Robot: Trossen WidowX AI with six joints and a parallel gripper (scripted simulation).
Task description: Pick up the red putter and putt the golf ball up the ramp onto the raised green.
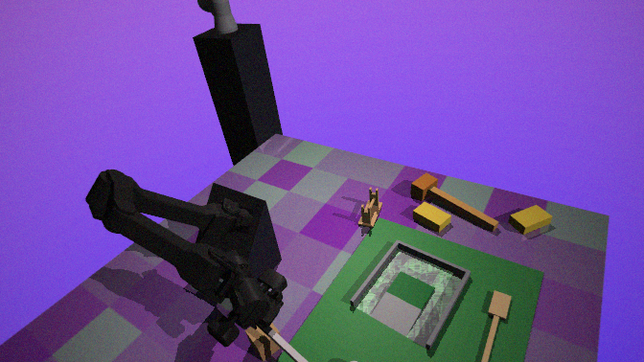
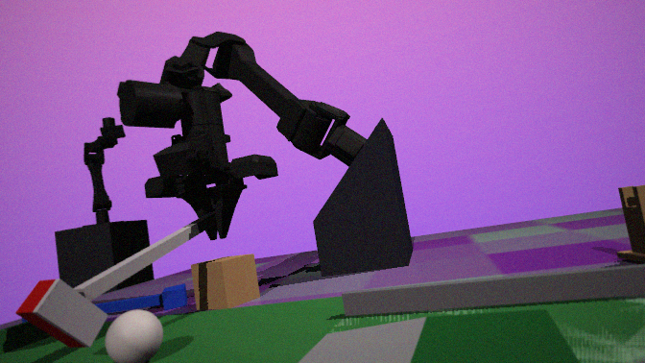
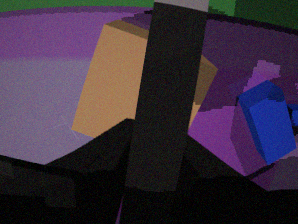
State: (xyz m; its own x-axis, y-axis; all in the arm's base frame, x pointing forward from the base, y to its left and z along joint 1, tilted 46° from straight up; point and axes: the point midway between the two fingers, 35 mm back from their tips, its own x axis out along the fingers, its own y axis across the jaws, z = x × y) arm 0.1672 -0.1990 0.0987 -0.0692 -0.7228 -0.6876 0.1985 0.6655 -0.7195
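on green turf, the black gripper (image 2: 217, 226) clamps the red-faced grey putter (image 2: 62, 312) just behind the white golf ball (image 2: 133, 335) — the stroke step, i judge — next, a measured push toward the grey ramp (image 2: 365, 342).

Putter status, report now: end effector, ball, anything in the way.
End effector shut on putter shaft. Putter head low beside golf ball on the green mat; contact unclear. Cardboard box just behind; ramp unobstructed.
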